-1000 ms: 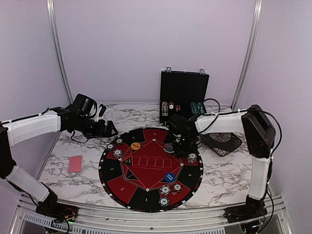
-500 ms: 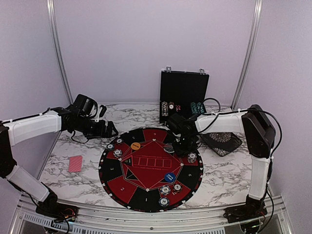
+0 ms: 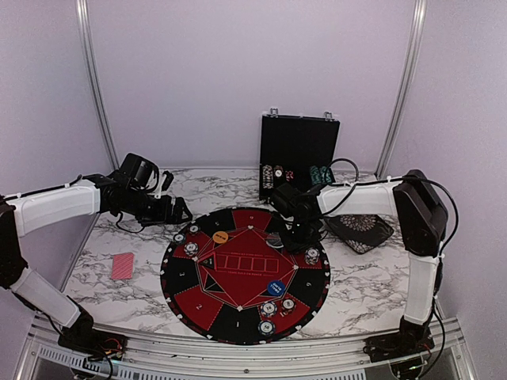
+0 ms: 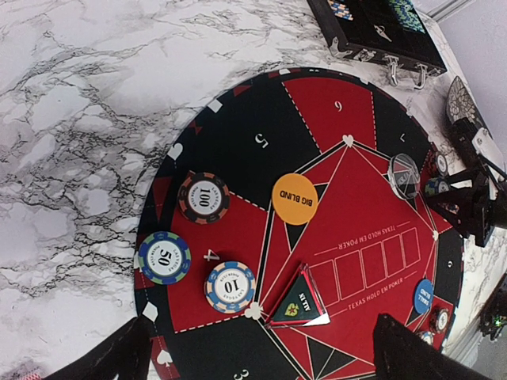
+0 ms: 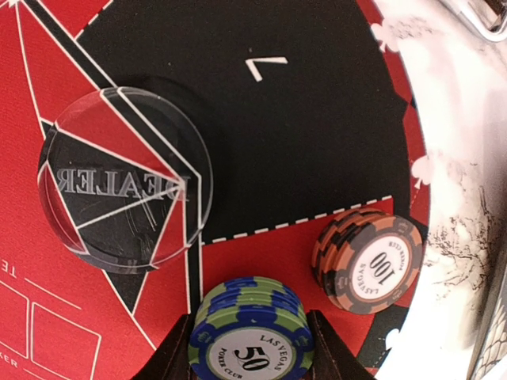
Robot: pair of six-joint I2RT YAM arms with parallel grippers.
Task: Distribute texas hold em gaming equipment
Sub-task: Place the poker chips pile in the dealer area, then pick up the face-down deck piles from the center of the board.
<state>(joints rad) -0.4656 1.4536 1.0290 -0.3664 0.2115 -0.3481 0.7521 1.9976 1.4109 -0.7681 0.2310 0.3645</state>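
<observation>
Our short stack of blue-green 50 chips [image 5: 247, 340] sits near the mat's [image 5: 317, 103] right edge, just beside the 100 stack [image 5: 368, 260]. The right gripper [image 5: 247, 352] pinches its striped rims; we judge the stiff, slick chips could shear apart. The left gripper [image 3: 176, 210] hangs wide open.

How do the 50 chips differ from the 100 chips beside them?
The 50 chips are blue and green; the 100 chips are black and orange. The 50 chips sit between the fingers of the right gripper; the 100 chips stand free. Both are small striped stacks.
</observation>
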